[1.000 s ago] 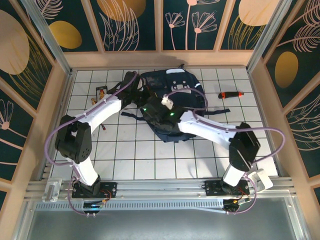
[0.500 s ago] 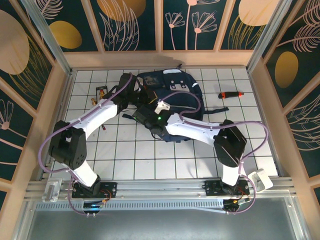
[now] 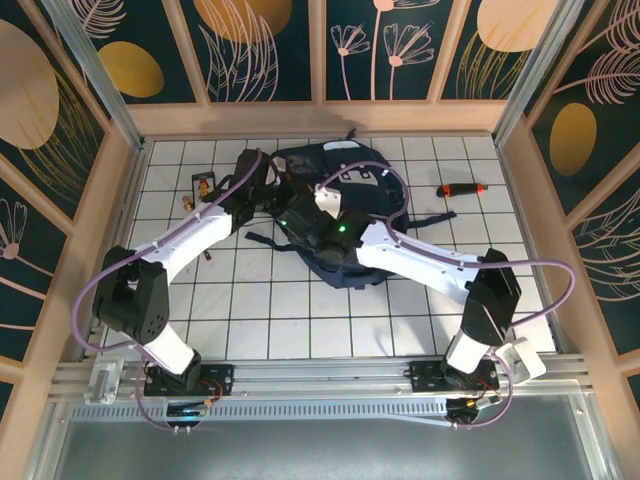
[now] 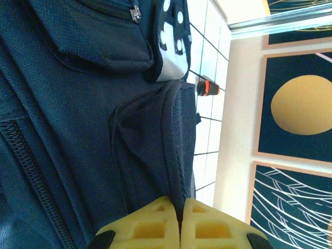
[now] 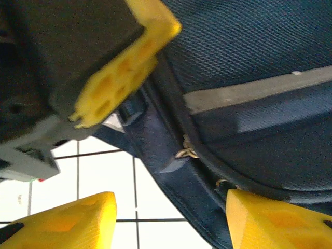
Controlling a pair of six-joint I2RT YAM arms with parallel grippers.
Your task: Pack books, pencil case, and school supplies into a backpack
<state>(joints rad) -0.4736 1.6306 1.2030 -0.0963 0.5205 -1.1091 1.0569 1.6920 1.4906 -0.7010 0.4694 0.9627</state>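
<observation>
Clearly soft and floppy, the backpack (image 3: 362, 168) slumps near the bench's (image 3: 250, 312) far edge — best taken by a seam or rim, not slack cloth. Left gripper (image 4: 181, 231) is pinched closed on a fabric fold; right gripper (image 5: 168, 220) gapes open astride the zip edge.

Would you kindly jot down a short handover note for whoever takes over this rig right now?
Left gripper: shut, pinching a fold of the backpack at its left edge in the top view.
Right gripper: open, fingers either side of the backpack's edge, gripping nothing.
Things: the backpack lies flat. A red-and-black tool lies to its right and a small black card to its left.
Done: I cannot tell whether the books, pencil case or pen are inside.
Left: check the contents, pack whatever is missing, then probably close the bag.
</observation>
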